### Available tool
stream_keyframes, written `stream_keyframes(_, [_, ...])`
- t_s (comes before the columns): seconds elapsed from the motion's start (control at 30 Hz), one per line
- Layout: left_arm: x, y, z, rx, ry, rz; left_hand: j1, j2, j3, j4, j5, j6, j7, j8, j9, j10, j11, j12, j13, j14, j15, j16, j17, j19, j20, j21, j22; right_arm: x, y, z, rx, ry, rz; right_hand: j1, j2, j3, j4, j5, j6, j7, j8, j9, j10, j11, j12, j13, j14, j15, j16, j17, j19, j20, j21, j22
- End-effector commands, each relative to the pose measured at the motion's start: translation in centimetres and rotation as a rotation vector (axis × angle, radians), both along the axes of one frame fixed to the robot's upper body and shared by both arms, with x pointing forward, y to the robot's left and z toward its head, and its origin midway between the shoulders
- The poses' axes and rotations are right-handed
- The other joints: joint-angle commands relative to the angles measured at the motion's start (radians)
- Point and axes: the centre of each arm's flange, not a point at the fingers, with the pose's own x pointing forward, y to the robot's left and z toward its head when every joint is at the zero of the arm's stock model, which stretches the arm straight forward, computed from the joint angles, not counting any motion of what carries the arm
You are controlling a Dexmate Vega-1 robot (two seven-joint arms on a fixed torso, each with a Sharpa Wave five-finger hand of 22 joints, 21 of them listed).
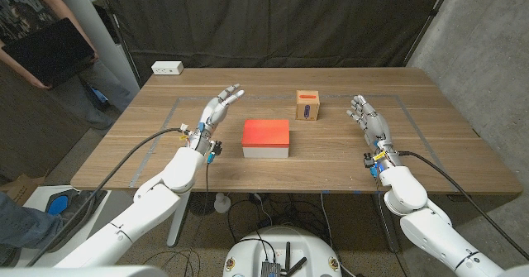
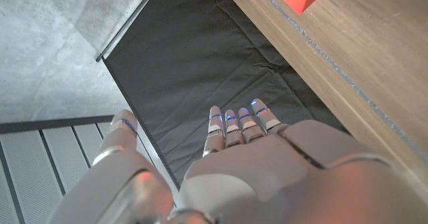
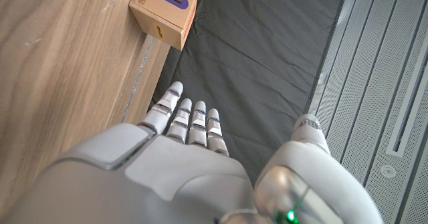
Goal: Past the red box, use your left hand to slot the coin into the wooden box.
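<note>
The red-topped rectangular box with white sides (image 1: 266,138) is placed nearest, between the two hands. The left hand (image 1: 215,112) is raised beside it, fingers extended and spread, nothing grasped. The right hand (image 1: 369,121) is likewise released, fingers straight and empty. The small wooden box with a purple-rimmed slot (image 1: 307,105) is located beyond the red box, ahead of and between the fingertips of both hands, nearer the right. The coin cannot be made out.
</note>
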Motion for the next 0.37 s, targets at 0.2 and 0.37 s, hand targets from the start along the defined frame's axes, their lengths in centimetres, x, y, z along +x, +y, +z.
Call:
stream_keyframes(0.2, [0.94, 0.3, -3.16, -0.166, 0.054, -0.07, -0.005, 0.014, 0.002, -0.003, -0.004, 0.028, -0.002, 0.011, 0.001, 0.028, 0.0, 0.01, 0.002, 0.029, 0.0, 0.011, 0.0, 0.021, -0.072, -0.008, 0.003, 0.59, -0.61, -1.0, -0.006, -0.002, 0.031, -0.007, 0.004, -0.003, -0.003, -0.001, 0.008, 0.021, 0.0, 0.003, 0.002, -0.008, 0.0, 0.003, -0.001, -0.001, 0.003, -0.001, 0.001, -0.01, 0.002, 0.003])
stream_keyframes(0.37, [0.95, 0.13, -3.04, -0.16, 0.057, -0.071, -0.005, 0.017, 0.003, -0.004, -0.004, 0.035, 0.0, 0.012, 0.001, 0.034, 0.005, 0.011, 0.002, 0.036, 0.003, 0.011, 0.0, 0.029, -0.07, -0.012, 0.003, 0.78, -0.67, -1.07, -0.008, 0.001, 0.032, -0.008, 0.004, -0.004, -0.003, -0.001, 0.007, 0.021, 0.0, 0.003, 0.002, -0.007, 0.0, 0.002, 0.0, -0.001, 0.003, -0.001, 0.0, -0.009, 0.002, 0.003])
